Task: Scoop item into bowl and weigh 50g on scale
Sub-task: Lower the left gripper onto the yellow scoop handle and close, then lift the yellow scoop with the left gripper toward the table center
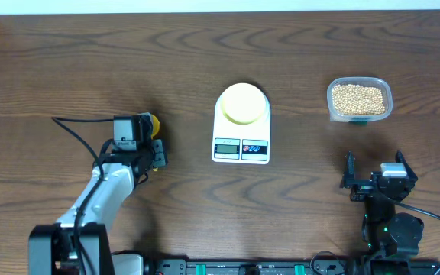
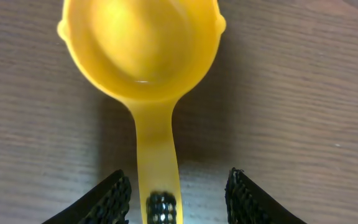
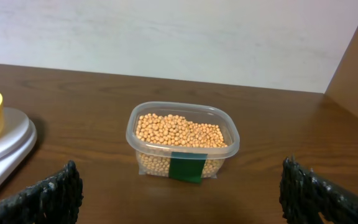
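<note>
Beans [image 3: 179,132], round and tan, fill a clear tub [image 3: 180,106]; left gripper [image 2: 178,177] loosely straddles the glossy scoop [image 2: 143,50], right gripper [image 3: 180,167] gapes.

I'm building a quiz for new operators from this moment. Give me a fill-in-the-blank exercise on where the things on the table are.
1. The pale yellow-green bowl sits on the white ___.
2. The clear tub holds tan ___.
3. The left gripper straddles the handle of the yellow ___.
4. The right gripper holds nothing; its jaws stand ___.
Missing words: scale; beans; scoop; open.
</note>
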Controlling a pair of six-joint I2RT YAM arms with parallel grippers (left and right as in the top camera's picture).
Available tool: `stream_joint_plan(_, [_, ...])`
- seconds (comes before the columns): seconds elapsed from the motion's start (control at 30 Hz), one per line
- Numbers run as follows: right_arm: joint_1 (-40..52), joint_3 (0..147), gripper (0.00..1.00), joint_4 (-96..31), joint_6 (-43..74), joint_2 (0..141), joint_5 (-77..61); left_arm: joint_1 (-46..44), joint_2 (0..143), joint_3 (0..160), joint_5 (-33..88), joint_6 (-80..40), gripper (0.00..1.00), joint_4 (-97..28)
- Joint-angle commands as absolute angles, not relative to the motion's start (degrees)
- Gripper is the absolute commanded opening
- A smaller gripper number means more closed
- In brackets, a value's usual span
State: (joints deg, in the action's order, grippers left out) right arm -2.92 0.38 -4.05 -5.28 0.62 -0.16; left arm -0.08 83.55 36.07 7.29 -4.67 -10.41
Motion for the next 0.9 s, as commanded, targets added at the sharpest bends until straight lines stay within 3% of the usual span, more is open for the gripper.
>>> stream_joint_plan(0.0, [-3.01, 0.32, 0.99, -4.32, -5.87, 0.32, 0.27, -0.08, 86.04, 36.10, 6.55, -4.78, 0.52, -8.82])
stream_joint_plan(0.1, [-3.01, 0.32, 0.99, -4.32, -5.87, 0.32, 0.27, -0.08, 87.88, 36.12, 6.57, -4.78, 0.57, -6.74])
stream_joint_plan(0.27, [-3.01, 0.32, 0.99, -4.32, -5.87, 0.32, 0.27, -0.08, 89.41, 36.12, 6.57, -4.78, 0.96, -6.11])
stream_joint_plan(0.47, [-3.01, 0.32, 0.99, -4.32, -5.87, 0.32, 0.27, -0.08, 89.49, 36.12, 6.59, -4.78, 0.98, -6.13])
stream_joint_plan(0.5, [-3.01, 0.32, 0.99, -4.32, -5.87, 0.32, 0.30, -0.10, 89.49, 36.12, 6.59, -4.78, 0.90, -6.17])
stream_joint_plan(0.57, [-3.01, 0.32, 0.99, -4.32, -5.87, 0.32, 0.30, -0.10, 89.49, 36.12, 6.61, -4.80, 0.60, -6.28])
stream_joint_plan(0.6, [-3.01, 0.32, 0.99, -4.32, -5.87, 0.32, 0.27, -0.10, 89.49, 36.12, 6.61, -4.80, 0.53, -6.28])
stream_joint_plan(0.67, [-3.01, 0.32, 0.99, -4.32, -5.87, 0.32, 0.30, -0.10, 89.49, 36.12, 6.59, -4.78, 0.44, -6.04])
stream_joint_plan(0.8, [-3.01, 0.32, 0.99, -4.32, -5.87, 0.32, 0.27, -0.10, 89.49, 36.12, 6.61, -4.80, 0.40, -4.43])
stream_joint_plan(0.87, [-3.01, 0.32, 0.99, -4.32, -5.87, 0.32, 0.27, -0.10, 89.49, 36.12, 6.61, -4.80, 0.31, -3.40])
